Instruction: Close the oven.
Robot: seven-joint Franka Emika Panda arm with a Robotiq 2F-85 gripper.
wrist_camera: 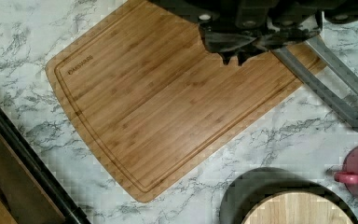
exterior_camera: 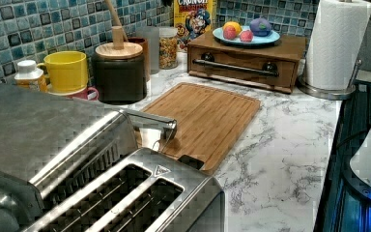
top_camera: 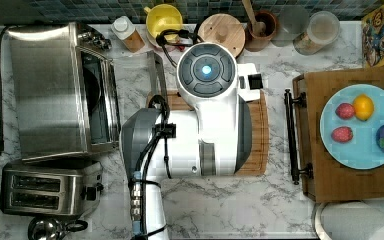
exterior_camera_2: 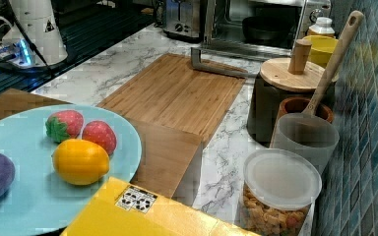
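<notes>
One hand (wrist_camera: pixel 233 58), fingers together, hovers over the cutting board (wrist_camera: pixel 168 102); we should hook beneath the oven (top_camera: pixel 55 90) door handle (top_camera: pixel 156 75), lifting steadily.

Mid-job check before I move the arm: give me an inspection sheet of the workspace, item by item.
Surface: marble counter with a cutting board.
Job's things: oven open, door down, its handle over the board's edge.
Clutter: toaster, yellow mug, lidded canister, jar, plate of fruit on a wooden box, paper towels, cereal box.
End effector: end effector above the board near the handle, fingertips close together.
Cables: black cord beside the oven; arm cables.
Surroundings: blue tile wall.
</notes>
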